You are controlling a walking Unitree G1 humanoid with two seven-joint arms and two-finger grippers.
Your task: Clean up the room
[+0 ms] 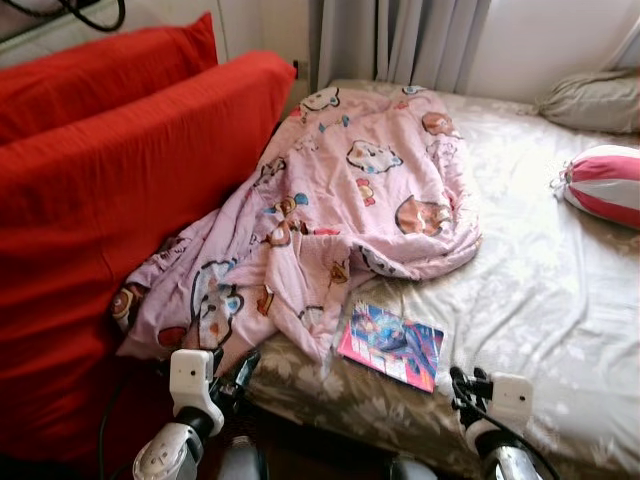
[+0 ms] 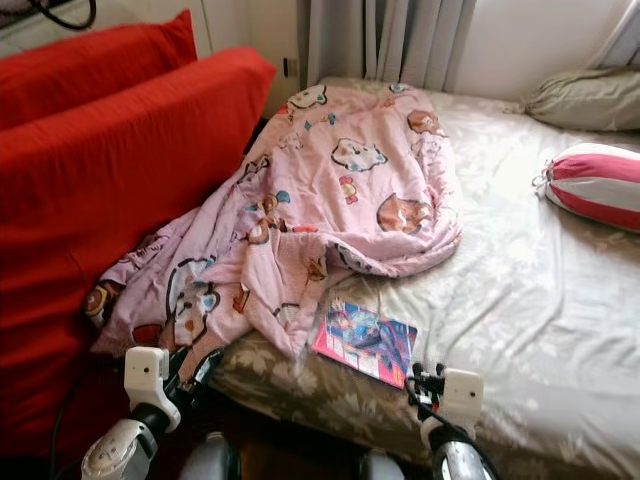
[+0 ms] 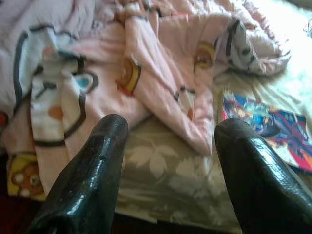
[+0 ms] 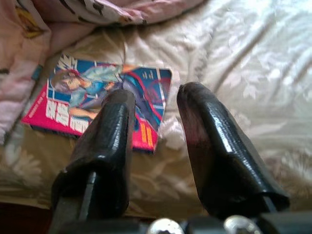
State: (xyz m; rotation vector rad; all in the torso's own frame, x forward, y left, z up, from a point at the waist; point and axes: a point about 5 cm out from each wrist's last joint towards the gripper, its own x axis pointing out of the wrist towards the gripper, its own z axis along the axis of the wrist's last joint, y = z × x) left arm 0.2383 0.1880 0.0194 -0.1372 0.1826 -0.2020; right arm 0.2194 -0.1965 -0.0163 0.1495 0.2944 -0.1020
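Note:
A crumpled pink cartoon-print blanket (image 1: 340, 200) lies across the left side of the bed and hangs over its near edge. A colourful comic book (image 1: 392, 345) lies flat on the beige floral sheet (image 1: 530, 300) just beyond the blanket's corner. My left gripper (image 3: 168, 141) is open, low at the bed's near edge, facing the hanging blanket (image 3: 97, 83). My right gripper (image 4: 153, 105) is open too, hovering just short of the book (image 4: 97, 97), with nothing between its fingers.
A big red sofa or cushion stack (image 1: 110, 180) stands tight against the bed's left side. A pink-and-white striped bolster (image 1: 605, 185) and a grey pillow (image 1: 590, 100) lie at the far right. Grey curtains (image 1: 400, 40) hang behind the bed.

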